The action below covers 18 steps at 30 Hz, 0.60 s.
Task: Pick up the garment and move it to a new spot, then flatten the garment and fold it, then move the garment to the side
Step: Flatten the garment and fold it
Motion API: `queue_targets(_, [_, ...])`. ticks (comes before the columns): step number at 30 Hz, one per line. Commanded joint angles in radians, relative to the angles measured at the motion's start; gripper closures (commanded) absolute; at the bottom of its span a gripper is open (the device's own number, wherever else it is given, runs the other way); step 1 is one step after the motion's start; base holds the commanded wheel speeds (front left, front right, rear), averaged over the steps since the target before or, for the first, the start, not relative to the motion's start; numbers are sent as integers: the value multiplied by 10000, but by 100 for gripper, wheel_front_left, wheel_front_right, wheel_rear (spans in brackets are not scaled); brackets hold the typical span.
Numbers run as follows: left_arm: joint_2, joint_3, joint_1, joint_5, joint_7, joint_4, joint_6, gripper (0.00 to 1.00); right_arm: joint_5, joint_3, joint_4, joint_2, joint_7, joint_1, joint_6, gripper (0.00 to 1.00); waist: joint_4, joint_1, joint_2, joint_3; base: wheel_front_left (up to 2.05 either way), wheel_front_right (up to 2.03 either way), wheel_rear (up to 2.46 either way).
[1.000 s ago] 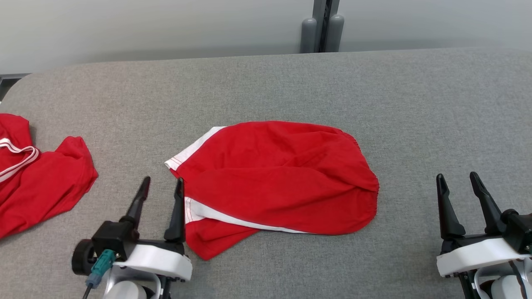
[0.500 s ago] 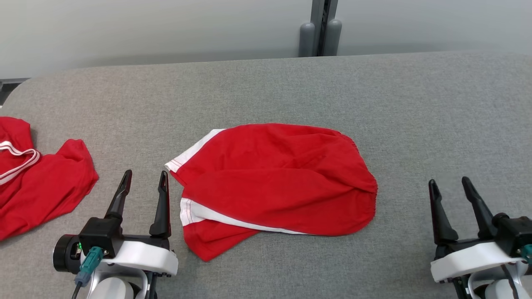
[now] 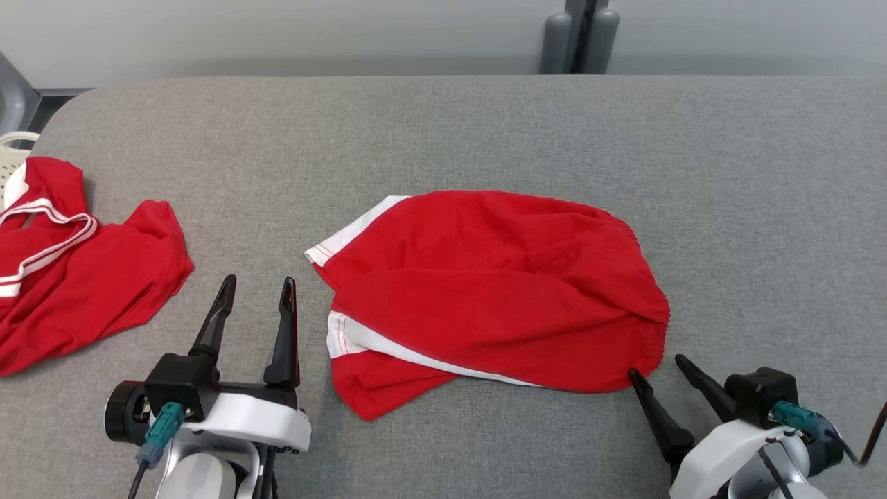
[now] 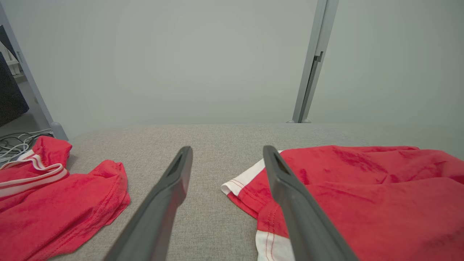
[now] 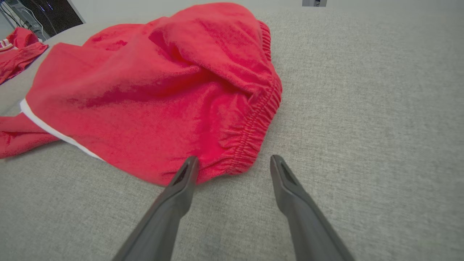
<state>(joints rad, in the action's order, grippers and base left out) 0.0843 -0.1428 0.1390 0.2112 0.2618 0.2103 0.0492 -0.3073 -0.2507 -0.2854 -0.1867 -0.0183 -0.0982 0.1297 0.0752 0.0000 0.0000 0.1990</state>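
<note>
At centre, garment (image 3: 499,291) crosswise, waistband (image 3: 657,326) right.

Nothing fancy here: the left pincer (image 3: 258,279) and right pincer (image 3: 655,366) are each built from two long, tapered dark fingers (image 3: 285,339), mounted on a black block (image 3: 181,380) over a glossy white wrist shell (image 3: 249,426). A teal connector (image 3: 161,427) with a dark cable (image 3: 874,435) is plugged into each.

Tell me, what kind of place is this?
Probably a robot practice lab, not a home: a big grey cloth-covered table with red shorts laid out, a bare pale wall with a metal post, and loose cables beside it.
</note>
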Motion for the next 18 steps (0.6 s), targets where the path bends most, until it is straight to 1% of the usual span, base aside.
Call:
queue_targets(1, [-12, 58, 206, -96, 44, 20, -48, 0, -143, -33, -45, -138, 77, -183, 20, 0, 68, 0, 0, 83, 0, 0, 0])
queue_targets(3, [-47, 66, 243, -115, 44, 43, -80, 0, -272, -92, -113, -184, 143, -234, 20, 0, 104, 0, 0, 131, 0, 0, 0])
queue_targets(4, [-67, 67, 273, -130, 44, 46, -98, 0, -308, -113, -147, -205, 143, -296, 20, 5, 117, 0, 0, 154, 0, 0, 0])
queue_targets(5, [-87, 71, 302, -134, 44, 50, -114, 0, -405, -154, -176, -204, 149, -355, 20, 54, 125, 0, 0, 175, 0, 0, 0])
queue_targets(6, [-99, 76, 325, -147, 44, 54, -130, 0, -444, -189, -207, -217, 163, -404, 20, 83, 129, 0, 0, 192, 0, 0, 0])
queue_targets(7, [-110, 78, 338, -157, 44, 58, -126, 0, -483, -206, -241, -234, 146, -449, 20, 100, 130, 0, 0, 210, 0, 0, 0])
queue_targets(12, [-144, 112, 361, -199, 46, 60, -172, 0, -657, -307, -208, -272, -65, -571, 20, 100, 107, 0, 0, 260, 0, 0, 0])
queue_targets(18, [-176, 199, 321, -279, 45, 3, -190, 0, -708, -130, 251, -353, -445, -513, 20, 100, -40, 0, 0, 314, 0, 0, 0])
